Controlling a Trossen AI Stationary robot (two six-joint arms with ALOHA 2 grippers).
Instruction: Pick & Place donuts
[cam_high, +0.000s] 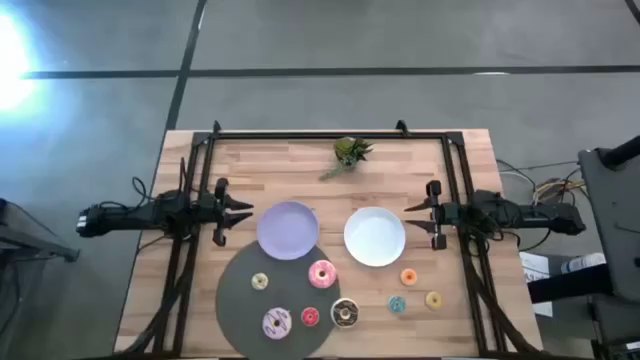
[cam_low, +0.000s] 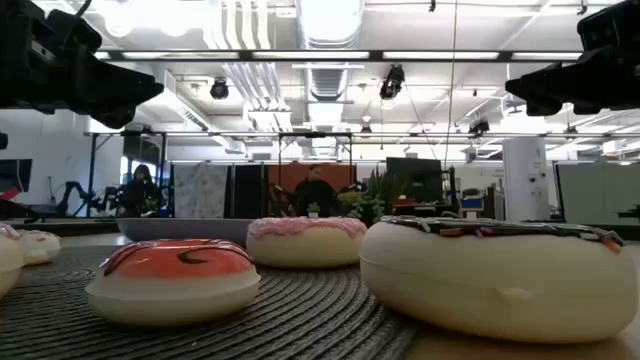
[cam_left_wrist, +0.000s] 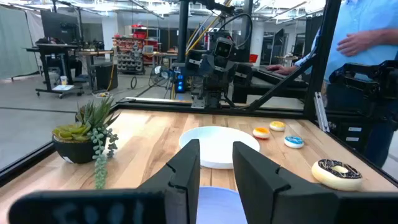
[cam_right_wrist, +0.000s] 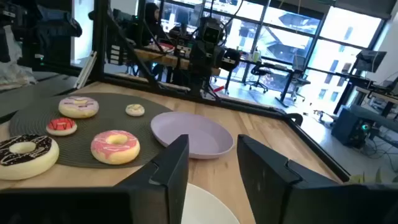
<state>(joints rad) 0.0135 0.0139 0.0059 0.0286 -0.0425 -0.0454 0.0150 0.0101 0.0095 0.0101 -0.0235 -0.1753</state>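
High view: I've got the left gripper (cam_high: 247, 211) parked beside the lilac plate (cam_high: 288, 229) and the right gripper (cam_high: 410, 211) beside the white plate (cam_high: 375, 236), fingers spread, nothing held, so each arm looks assigned its own plate. Donuts (cam_high: 322, 273) untouched: five on the dark grey disc (cam_high: 235, 290), three on the bare table (cam_high: 300, 165) below the white plate. Low view: red-iced and chocolate donuts sit flat, easy top grabs. Wrist views: fingers released on both, plates just ahead.
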